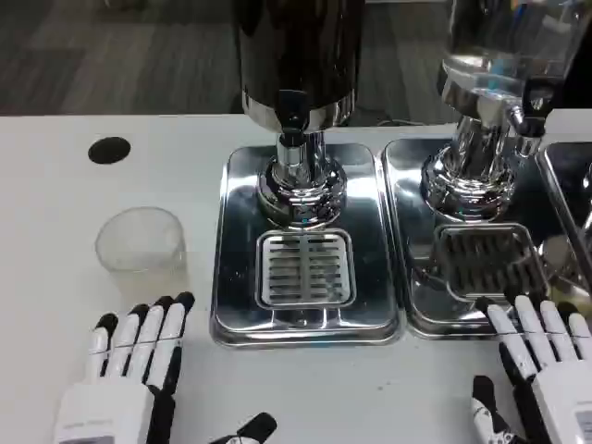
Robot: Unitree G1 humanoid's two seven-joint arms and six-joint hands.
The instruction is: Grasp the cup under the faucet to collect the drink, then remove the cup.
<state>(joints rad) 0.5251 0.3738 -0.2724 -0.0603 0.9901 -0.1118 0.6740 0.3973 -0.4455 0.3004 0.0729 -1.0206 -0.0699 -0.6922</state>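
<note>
Head view: left hand [125, 370] lies flat on table [55, 185], fingers [153, 328] open & holding nothing; cup [141, 240] stands upright just beyond fingertips, apart from them, left of faucet [292, 116] & drip tray [305, 268]. Prob best to reach fwd, wrap cup low, keep it level. Right hand [546, 370] also open, idle.

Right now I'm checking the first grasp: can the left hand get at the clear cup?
Probably yes. The left hand lies open on the table just below the clear cup, with bare tabletop between its fingertips and the cup and nothing blocking.
</note>
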